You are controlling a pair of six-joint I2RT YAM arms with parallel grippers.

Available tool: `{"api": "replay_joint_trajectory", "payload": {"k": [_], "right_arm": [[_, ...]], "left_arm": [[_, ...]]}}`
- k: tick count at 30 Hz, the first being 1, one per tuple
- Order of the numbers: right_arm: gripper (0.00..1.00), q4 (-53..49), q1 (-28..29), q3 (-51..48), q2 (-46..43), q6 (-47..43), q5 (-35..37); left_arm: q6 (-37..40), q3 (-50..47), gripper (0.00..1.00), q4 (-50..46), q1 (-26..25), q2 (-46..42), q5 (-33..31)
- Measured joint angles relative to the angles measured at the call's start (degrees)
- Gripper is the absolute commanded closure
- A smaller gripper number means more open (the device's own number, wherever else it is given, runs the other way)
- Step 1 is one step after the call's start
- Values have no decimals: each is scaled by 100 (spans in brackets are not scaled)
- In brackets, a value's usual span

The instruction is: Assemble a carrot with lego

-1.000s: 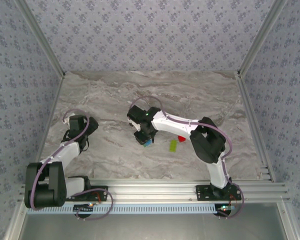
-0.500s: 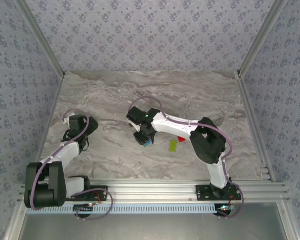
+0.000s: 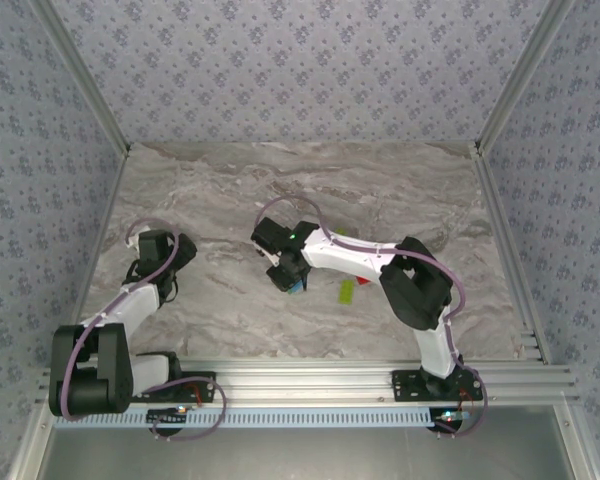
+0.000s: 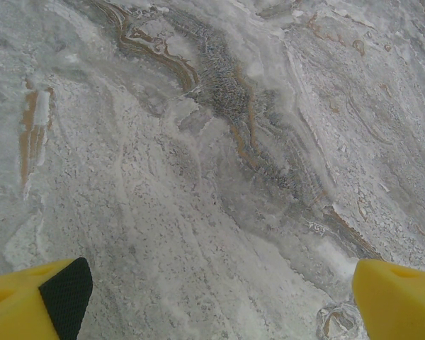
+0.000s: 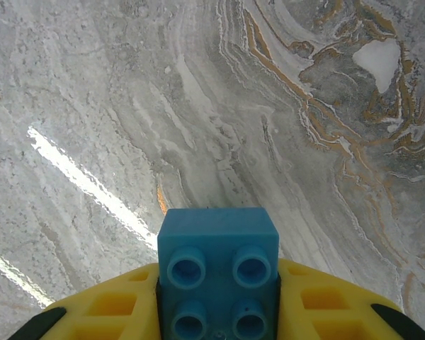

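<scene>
blue brick (image 5: 218,273) being clamped by right gripper (image 3: 292,282), studs being turned toward wrist camera. lime brick (image 3: 346,291) being shown beside it from top, long axis near-far. left gripper (image 4: 212,301) being held spread.

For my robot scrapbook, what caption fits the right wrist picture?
Right gripper holding a blue brick, studs facing the camera, marble table beyond.
</scene>
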Motion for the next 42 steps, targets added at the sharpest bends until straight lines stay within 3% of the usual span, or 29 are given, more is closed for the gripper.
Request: {"api": "replay_joint_trajectory", "payload": {"k": [11, 17, 25, 42], "right_arm": [[77, -225, -46, 162, 11, -48, -11], [76, -859, -260, 933, 66, -203, -9], [75, -909, -603, 1526, 92, -306, -15], [75, -907, -785, 1864, 1040, -492, -83]], "left_arm": [[0, 0, 4, 0, 0, 0, 0], [0, 0, 4, 0, 0, 0, 0], [0, 0, 4, -2, 0, 0, 0], [0, 0, 4, -2, 0, 2, 0]]}}
